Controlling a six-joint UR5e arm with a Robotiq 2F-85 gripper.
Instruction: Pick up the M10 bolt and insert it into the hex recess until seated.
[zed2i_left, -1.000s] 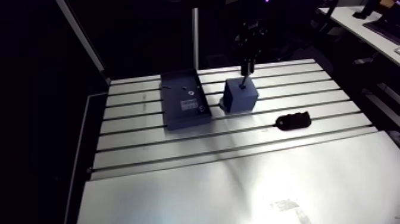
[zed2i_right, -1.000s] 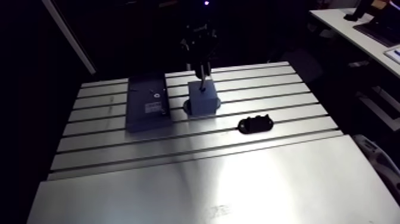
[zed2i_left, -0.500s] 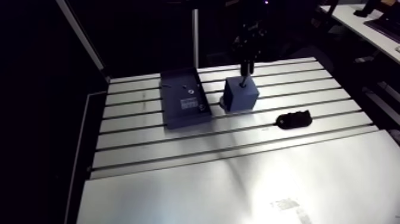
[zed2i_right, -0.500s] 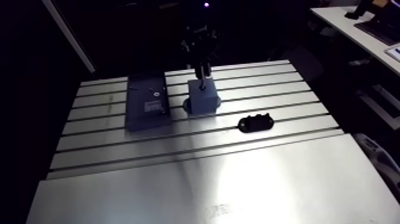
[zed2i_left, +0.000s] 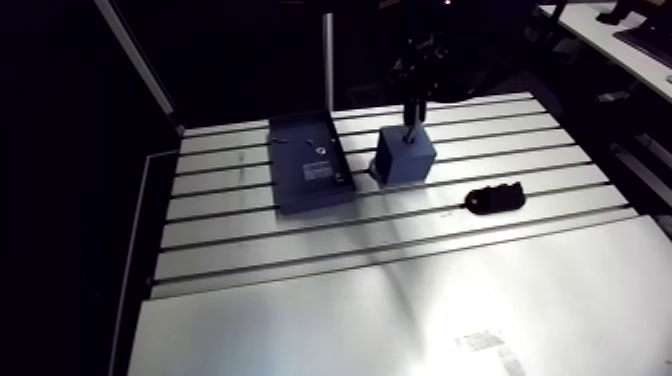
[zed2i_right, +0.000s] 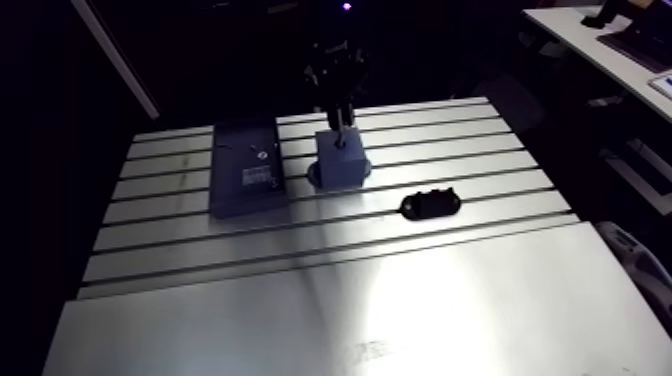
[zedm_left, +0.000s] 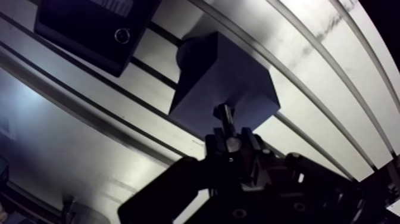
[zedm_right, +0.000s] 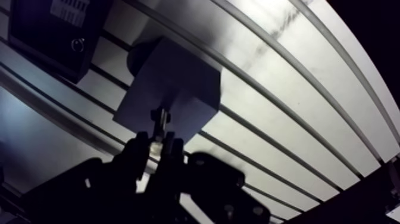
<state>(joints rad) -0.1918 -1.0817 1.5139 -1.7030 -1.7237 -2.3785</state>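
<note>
One bolt (zedm_left: 224, 115) between the fingers of the one gripper (zedm_left: 231, 139); one blue-grey block (zedm_left: 221, 77) under it; one flat dark tray (zed2i_left: 310, 176) beside; one small black part (zed2i_left: 495, 200) well apart.

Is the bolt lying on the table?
No, the gripper is holding the bolt over the dark block.
</note>
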